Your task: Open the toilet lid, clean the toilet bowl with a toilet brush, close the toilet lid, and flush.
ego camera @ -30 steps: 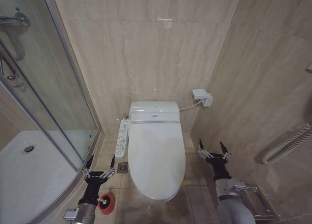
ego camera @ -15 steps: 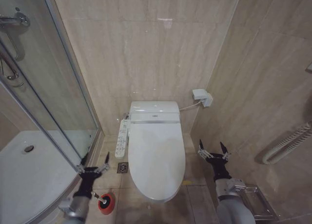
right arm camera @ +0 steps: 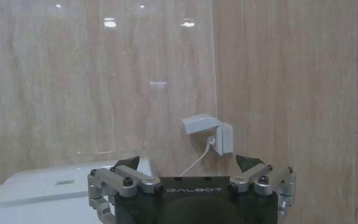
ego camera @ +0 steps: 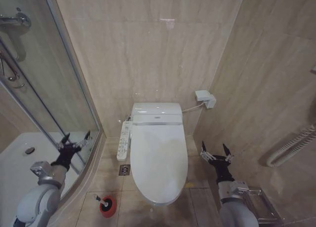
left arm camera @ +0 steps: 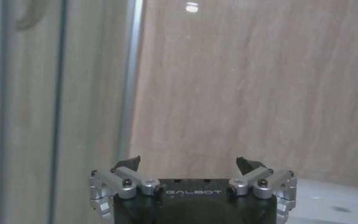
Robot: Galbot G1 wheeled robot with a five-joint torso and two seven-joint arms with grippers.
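Head view shows the toilet lid (ego camera: 159, 160) down over the toilet bowl (ego camera: 170, 200), and the toilet brush (ego camera: 106, 205) in its holder on the floor near the bowl's left front. Left gripper (ego camera: 74, 141) hangs beside the shower glass (ego camera: 59, 89), right gripper (ego camera: 216, 153) beside the bowl; both have fingers spread, empty. Opening the lid calls for catching its front rim and lifting smoothly.

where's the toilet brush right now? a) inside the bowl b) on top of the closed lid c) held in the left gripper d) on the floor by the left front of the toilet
d: the toilet brush stands in its red holder on the floor tiles beside the toilet's front left, apart from the open left gripper, which is up by the shower glass.
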